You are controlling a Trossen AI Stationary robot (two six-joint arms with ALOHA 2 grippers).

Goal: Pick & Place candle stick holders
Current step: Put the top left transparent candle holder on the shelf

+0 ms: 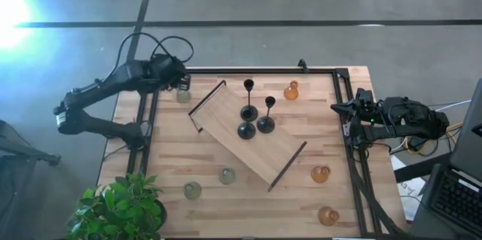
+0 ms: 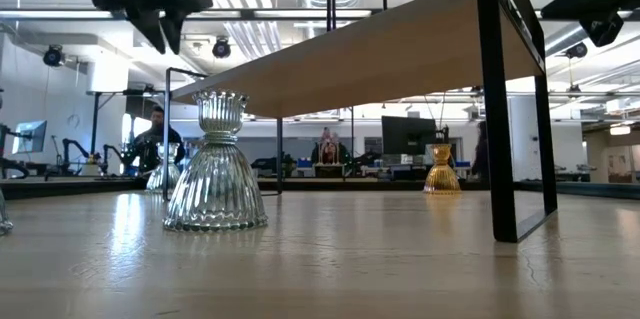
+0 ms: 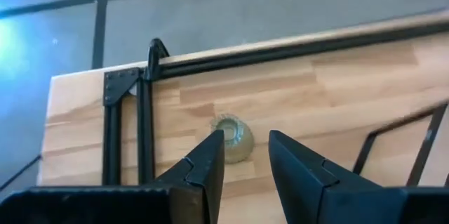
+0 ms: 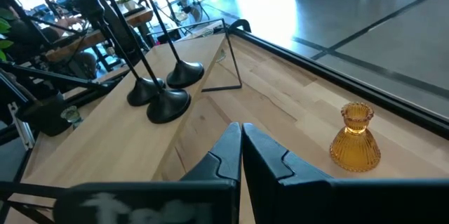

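Holders: three black (image 1: 248, 112), green (image 1: 193, 190), amber (image 1: 321, 174).

Robotics lab, monitors (image 2: 405, 135), ceiling ducts (image 2: 250, 34)

Pale butcher-block table (image 1: 316, 131), smooth wood with a light sheen. The ribbed green glass holder (image 2: 216, 169) gleams, clear and glossy. The amber glass holder (image 4: 355, 138) is fluted and shiny too. Three black holders (image 4: 160, 92) look like matt metal. Wooden board (image 1: 248, 135), smooth.
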